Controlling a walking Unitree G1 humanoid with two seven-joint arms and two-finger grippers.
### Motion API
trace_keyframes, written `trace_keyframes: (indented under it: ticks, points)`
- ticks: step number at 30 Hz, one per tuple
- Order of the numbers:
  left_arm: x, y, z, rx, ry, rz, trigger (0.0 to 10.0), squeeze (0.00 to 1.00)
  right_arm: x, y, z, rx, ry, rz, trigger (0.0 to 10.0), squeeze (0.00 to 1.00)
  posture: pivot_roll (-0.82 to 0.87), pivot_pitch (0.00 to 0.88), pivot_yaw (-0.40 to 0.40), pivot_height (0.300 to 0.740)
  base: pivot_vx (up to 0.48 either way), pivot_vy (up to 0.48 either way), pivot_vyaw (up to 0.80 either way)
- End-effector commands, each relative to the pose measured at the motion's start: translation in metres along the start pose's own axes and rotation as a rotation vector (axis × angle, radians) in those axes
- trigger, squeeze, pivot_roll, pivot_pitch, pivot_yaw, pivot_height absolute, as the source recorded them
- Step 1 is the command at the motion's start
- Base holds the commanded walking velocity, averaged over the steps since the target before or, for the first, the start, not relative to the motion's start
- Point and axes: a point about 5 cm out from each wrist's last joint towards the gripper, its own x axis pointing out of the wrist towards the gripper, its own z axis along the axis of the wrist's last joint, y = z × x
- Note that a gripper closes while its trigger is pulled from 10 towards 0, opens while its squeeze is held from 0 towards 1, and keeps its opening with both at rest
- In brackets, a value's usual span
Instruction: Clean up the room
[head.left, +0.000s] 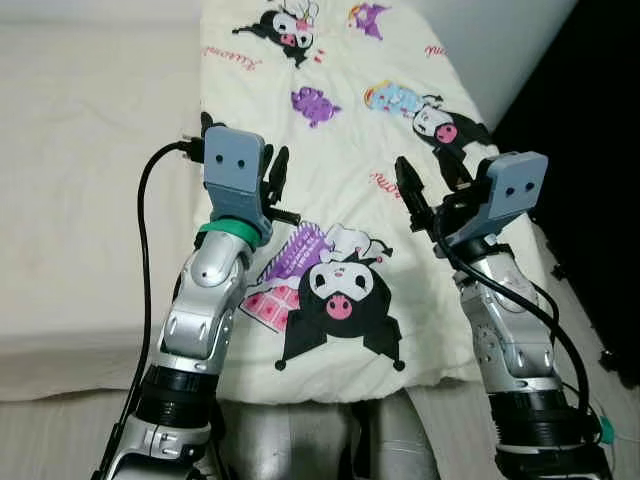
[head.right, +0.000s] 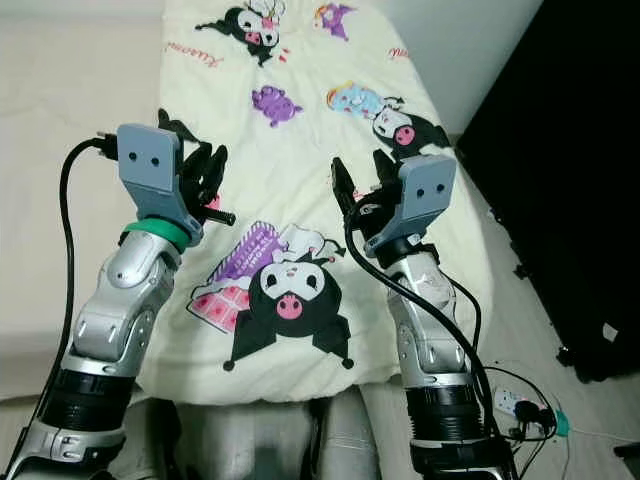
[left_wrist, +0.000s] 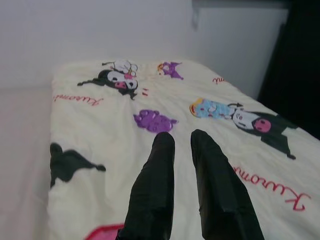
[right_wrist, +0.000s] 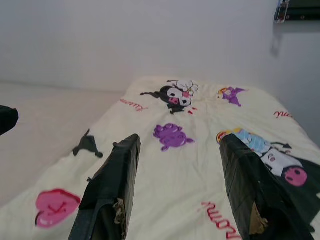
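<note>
A cream blanket (head.left: 340, 130) printed with cartoon characters lies spread along the right side of a bed. Its near edge hangs over the bed's foot in front of me. Both arms are raised over the blanket's near part. My left gripper (head.left: 277, 170) hovers over the blanket's left edge; in the left wrist view the left gripper (left_wrist: 182, 137) has its black fingers almost together with nothing between them. Over the blanket's right part my right gripper (head.left: 425, 180) is held up; the right wrist view shows the right gripper (right_wrist: 180, 140) spread wide and empty.
Bare cream mattress (head.left: 80, 150) lies to the left of the blanket. A tall black piece of furniture (head.left: 590, 150) stands close on the right, with a narrow strip of floor between. Cables and a plug (head.right: 520, 405) lie on the floor at lower right. A white wall (right_wrist: 150, 35) is behind the bed.
</note>
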Motion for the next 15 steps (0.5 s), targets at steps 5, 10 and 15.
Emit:
trace_keyframes:
  ticks: [5,10,15]
  points:
    - [0.0045,-0.0112,-0.0004,-0.006,0.002,-0.029,10.0,0.0,-0.0047,-0.006,-0.0072,-0.006,0.023,-0.024,10.0,0.0,-0.08,0.031,-0.027,0.651,0.0,0.0,0.0]
    - [0.0051,-0.0151,0.0005,-0.012,0.0,-0.041,10.0,0.0,-0.0048,-0.0061,-0.0098,-0.007,0.028,-0.023,10.0,0.0,-0.08,0.028,-0.026,0.676,0.0,0.0,0.0]
    - [0.004,-0.0157,-0.0005,-0.011,0.006,-0.044,10.0,0.0,-0.0045,-0.0058,-0.0121,-0.006,0.033,-0.021,10.0,0.0,-0.07,0.023,-0.028,0.7,0.0,0.0,0.0]
